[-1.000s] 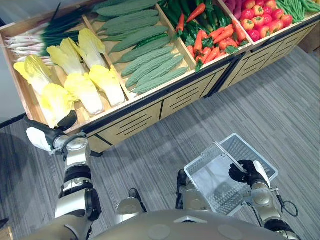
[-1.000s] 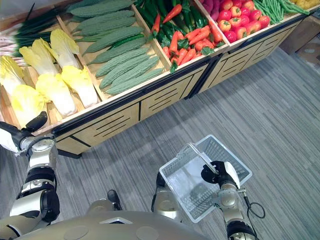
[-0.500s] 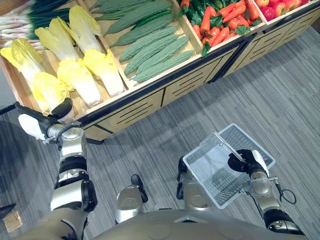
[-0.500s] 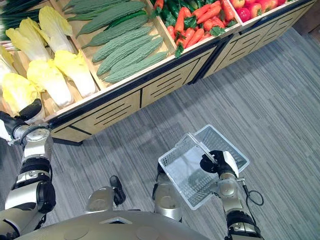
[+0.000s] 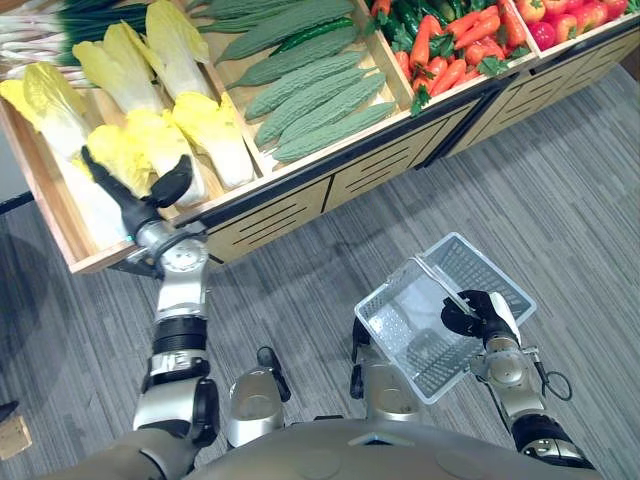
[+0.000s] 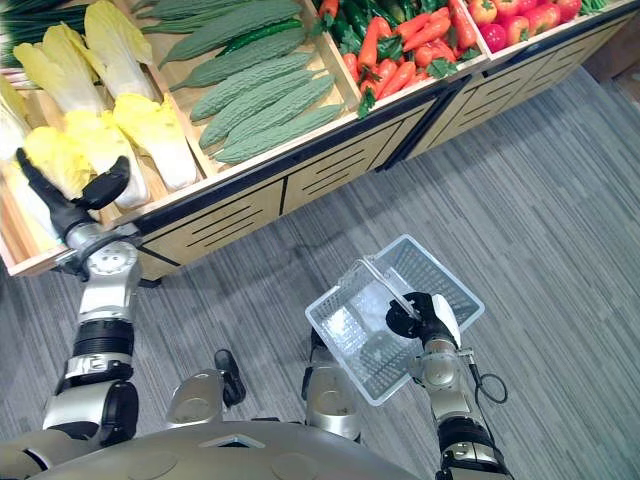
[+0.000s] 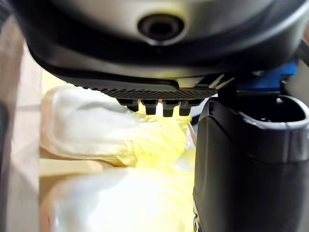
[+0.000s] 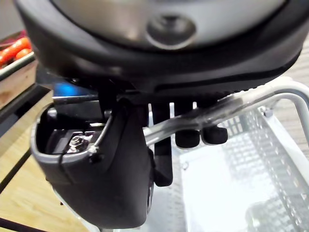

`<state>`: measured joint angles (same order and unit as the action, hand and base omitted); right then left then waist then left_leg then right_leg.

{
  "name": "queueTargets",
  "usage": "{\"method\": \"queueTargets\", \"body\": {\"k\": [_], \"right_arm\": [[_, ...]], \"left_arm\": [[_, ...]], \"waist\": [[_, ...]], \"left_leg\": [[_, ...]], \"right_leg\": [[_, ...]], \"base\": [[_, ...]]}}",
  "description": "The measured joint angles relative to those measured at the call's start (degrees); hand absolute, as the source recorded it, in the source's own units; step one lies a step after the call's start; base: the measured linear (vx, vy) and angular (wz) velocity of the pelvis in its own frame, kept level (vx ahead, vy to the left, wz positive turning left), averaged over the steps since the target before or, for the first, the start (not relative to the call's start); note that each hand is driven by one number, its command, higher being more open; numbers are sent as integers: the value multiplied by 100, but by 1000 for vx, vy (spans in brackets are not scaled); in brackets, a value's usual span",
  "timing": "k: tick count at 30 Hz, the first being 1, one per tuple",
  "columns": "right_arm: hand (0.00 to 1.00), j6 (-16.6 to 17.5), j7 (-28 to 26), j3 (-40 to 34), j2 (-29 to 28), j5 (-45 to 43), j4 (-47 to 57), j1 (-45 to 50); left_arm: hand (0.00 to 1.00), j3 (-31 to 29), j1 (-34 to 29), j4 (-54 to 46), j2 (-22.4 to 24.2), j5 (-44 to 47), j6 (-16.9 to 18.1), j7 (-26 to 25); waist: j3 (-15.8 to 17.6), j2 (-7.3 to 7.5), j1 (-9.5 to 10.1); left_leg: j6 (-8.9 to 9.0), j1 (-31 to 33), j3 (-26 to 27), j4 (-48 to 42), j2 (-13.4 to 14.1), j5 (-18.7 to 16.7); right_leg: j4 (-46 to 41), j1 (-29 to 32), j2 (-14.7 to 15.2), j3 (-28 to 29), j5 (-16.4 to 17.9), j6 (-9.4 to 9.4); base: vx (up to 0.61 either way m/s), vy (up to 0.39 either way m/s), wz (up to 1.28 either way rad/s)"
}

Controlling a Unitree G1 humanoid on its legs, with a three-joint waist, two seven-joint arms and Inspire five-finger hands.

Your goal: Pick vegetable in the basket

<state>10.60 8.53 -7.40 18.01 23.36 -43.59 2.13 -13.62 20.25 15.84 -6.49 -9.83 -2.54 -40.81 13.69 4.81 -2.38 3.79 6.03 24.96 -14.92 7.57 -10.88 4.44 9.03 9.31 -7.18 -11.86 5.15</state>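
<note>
Several yellow-white napa cabbages (image 5: 205,130) lie in the left bin of the wooden produce stand (image 5: 300,190). My left hand (image 5: 140,212) hovers open over the front cabbage (image 5: 118,160), its straight fingers on one side and its thumb (image 7: 251,159) on the other. In the left wrist view that cabbage (image 7: 120,140) lies just past the fingertips (image 7: 154,104); I cannot tell whether they touch it. Lower right, my right hand (image 5: 472,315) is shut on the handle (image 8: 231,106) of a pale plastic basket (image 5: 385,300), which hangs empty over the floor.
Bitter gourds (image 5: 315,100) fill the bin to the right of the cabbages, then cucumbers and carrots (image 5: 445,55), then red apples. Spring onions (image 5: 40,40) lie at the back left. Grey striped floor (image 5: 560,190) stretches in front of the stand.
My left hand has risen from the stand's front edge and reached over the front cabbage. The right hand still holds the basket. The camera has shifted.
</note>
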Motion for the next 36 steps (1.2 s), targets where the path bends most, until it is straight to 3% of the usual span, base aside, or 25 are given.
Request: {"method": "queueTargets", "body": {"k": [3, 25, 30, 36], "right_arm": [[0, -1, 35, -10, -34, 1, -2, 5], [0, -7, 111, -83, -67, 2, -62, 54], [0, -7, 167, -119, -75, 12, -75, 99], [0, -2, 168, -147, -121, 69, -75, 161]], "left_arm": [[100, 19, -2, -326, 174, -172, 3, -58], [100, 11, -80, -1249, 452, -413, 2, -305], [100, -101, -306, -1418, 460, -406, 2, -373], [100, -464, -573, -1420, 607, -368, 2, -445]], "waist": [[0, -1, -84], [-23, -47, -93], [-80, -145, -91], [-92, -153, -80]], "left_leg": [[0, 12, 8, -5, 0, -11], [-4, 145, -34, -43, 13, -7], [-7, 153, -86, -50, 10, -5], [-8, 170, -120, -82, 84, -22]], "right_leg": [[-1, 34, -22, 126, -2, 3], [-2, 158, -40, 268, -57, 83], [-3, 163, -42, 280, -60, 86], [-7, 147, -60, 302, -89, 127]], "base": [[-2, -2, -3], [-8, -4, 0], [0, 0, 0], [-44, -25, 1]]}}
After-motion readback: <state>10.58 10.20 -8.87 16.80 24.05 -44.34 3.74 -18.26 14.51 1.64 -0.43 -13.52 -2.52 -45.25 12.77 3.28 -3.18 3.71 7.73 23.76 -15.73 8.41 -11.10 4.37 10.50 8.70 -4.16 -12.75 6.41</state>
